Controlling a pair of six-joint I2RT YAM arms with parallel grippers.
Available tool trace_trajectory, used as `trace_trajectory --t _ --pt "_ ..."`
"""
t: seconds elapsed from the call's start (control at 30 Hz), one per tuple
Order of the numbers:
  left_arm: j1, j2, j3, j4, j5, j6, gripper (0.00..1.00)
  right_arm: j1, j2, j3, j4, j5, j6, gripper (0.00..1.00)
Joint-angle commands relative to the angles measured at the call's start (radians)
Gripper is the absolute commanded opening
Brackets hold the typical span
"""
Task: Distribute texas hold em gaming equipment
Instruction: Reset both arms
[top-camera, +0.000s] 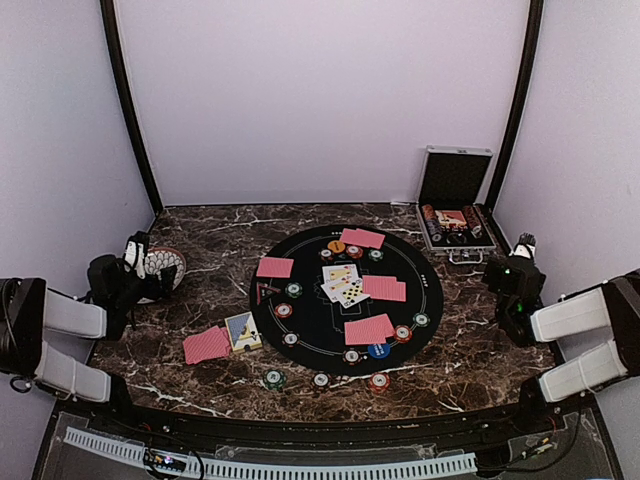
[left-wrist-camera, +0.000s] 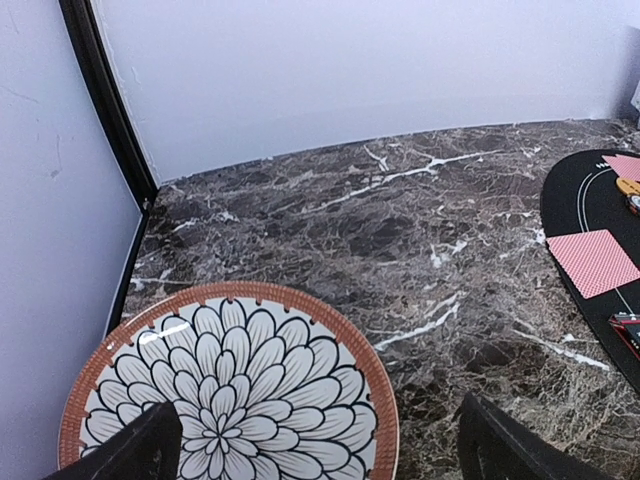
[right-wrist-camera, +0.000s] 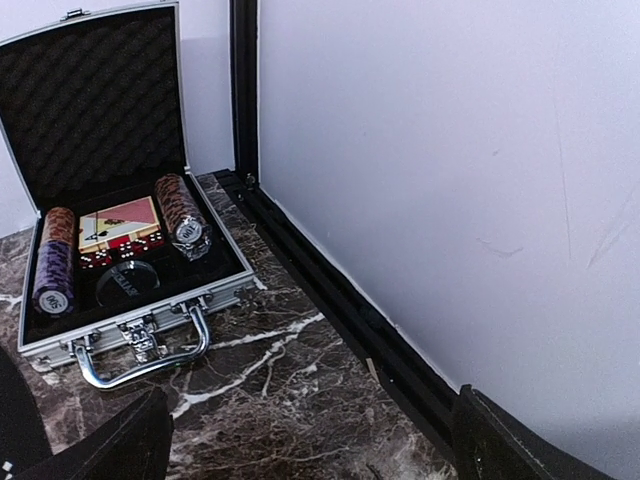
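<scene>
Red-backed cards lie on the round black mat (top-camera: 310, 325): one at the far side (top-camera: 362, 238), one at the left (top-camera: 275, 267), two at the right (top-camera: 385, 288) (top-camera: 369, 329). Face-up cards (top-camera: 343, 284) lie in the middle. A red-backed pile (top-camera: 207, 344) lies off the mat at the left. Chips ring the mat, among them orange (top-camera: 336, 246), blue (top-camera: 378, 351), green (top-camera: 274, 379) and red (top-camera: 379, 381). My left gripper (top-camera: 140, 258) (left-wrist-camera: 315, 455) is open and empty above the plate. My right gripper (top-camera: 520, 258) (right-wrist-camera: 310, 450) is open and empty near the case.
A flower-patterned plate with a brown rim (left-wrist-camera: 385, 395) (top-camera: 176, 268) sits at the far left. The open silver case (right-wrist-camera: 130, 335) (top-camera: 455, 175) at the back right holds chip rolls (right-wrist-camera: 180, 215) and a card box (right-wrist-camera: 120, 222). A face-up card (top-camera: 243, 331) lies beside the red pile. Walls enclose the table.
</scene>
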Motion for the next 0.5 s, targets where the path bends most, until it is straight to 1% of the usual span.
trace_trajectory --t 0.0,0.03,0.1,0.3,0.4,0.47 --pt "0.007 0.046 -0.045 0.257 0.031 -0.012 0.99 -0.030 0.025 -0.041 0.264 -0.029 -0.056 0.99" --pt "0.006 0.056 -0.030 0.263 0.037 -0.013 0.99 -0.036 0.033 -0.042 0.285 -0.035 -0.060 0.98" --pt "0.005 0.070 -0.004 0.217 0.038 -0.017 0.99 -0.046 0.056 -0.048 0.343 -0.029 -0.073 0.98" --pt "0.005 0.081 0.007 0.206 0.046 -0.022 0.99 -0.073 0.156 -0.087 0.562 -0.059 -0.119 0.99" --pt "0.005 0.086 -0.004 0.247 0.049 -0.068 0.99 -0.082 0.196 -0.090 0.619 -0.087 -0.128 0.99" --pt "-0.007 0.099 -0.009 0.290 0.047 -0.094 0.99 -0.083 0.197 -0.085 0.601 -0.133 -0.138 0.98"
